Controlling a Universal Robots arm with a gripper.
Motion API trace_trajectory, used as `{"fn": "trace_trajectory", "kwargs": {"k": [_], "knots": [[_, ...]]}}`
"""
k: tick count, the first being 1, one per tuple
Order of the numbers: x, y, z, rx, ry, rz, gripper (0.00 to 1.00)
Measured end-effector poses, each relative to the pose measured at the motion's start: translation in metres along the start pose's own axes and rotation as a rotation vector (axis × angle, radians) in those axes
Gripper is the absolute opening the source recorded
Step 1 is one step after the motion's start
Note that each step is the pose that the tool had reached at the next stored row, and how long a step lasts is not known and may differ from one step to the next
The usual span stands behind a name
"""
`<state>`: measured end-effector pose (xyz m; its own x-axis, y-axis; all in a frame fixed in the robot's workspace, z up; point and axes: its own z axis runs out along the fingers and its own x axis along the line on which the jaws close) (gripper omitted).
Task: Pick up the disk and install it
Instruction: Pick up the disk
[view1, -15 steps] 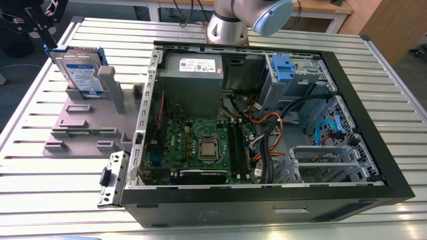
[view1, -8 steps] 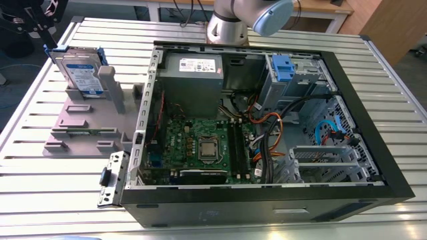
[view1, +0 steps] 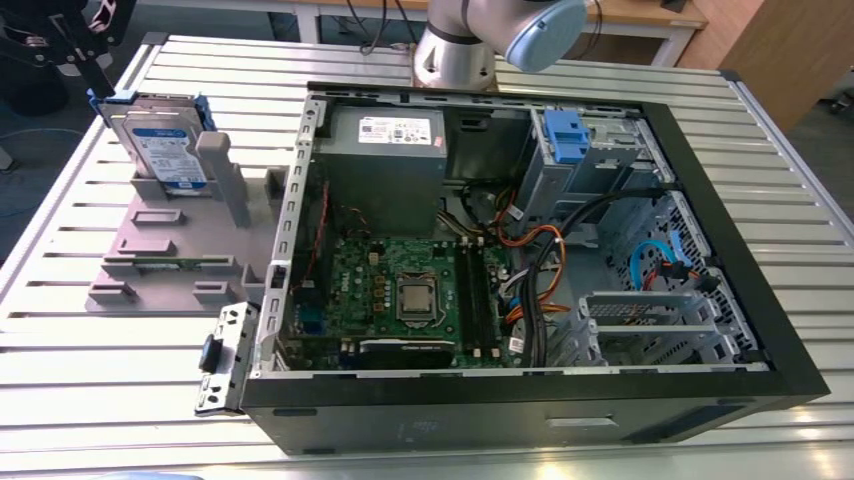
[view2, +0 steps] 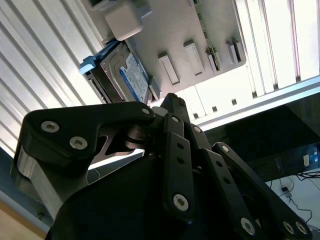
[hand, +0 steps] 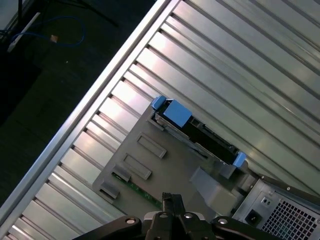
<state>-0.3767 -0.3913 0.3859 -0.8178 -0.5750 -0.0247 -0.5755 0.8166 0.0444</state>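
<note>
Blue plastic frames the disk (view1: 163, 150), which stands on edge in a slot of the grey stand (view1: 160, 250) at the upper left of the exterior view, on the slatted table (view1: 80, 370) and right beside the open computer case (view1: 747, 250). My gripper (view1: 99, 85) hangs just above its top edge. In both wrist views my gripper (view2: 171, 98) (hand: 172, 199) appears to have its fingers pressed together with nothing between them. The disk's (view2: 127, 75) labelled face turns toward the bottom of the exterior view, toward the stand's other slots. Its long axis, as I judge it, runs up out of the slot, close to upright. The top edge (hand: 200, 135) carries a blue tab at each end. Risk, as I judge it: fingers this close would strike the top edge rather than straddle it, and an off-centre push could rock or jam the disk in its slot. A hold on the flexible bracket alone might slip.
</note>
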Motion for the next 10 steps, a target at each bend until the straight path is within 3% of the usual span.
{"fn": "trace_trajectory", "kwargs": {"k": [10], "knots": [[0.0, 0.0, 0.0, -0.0003, 0.0005, -0.01, 0.11]]}}
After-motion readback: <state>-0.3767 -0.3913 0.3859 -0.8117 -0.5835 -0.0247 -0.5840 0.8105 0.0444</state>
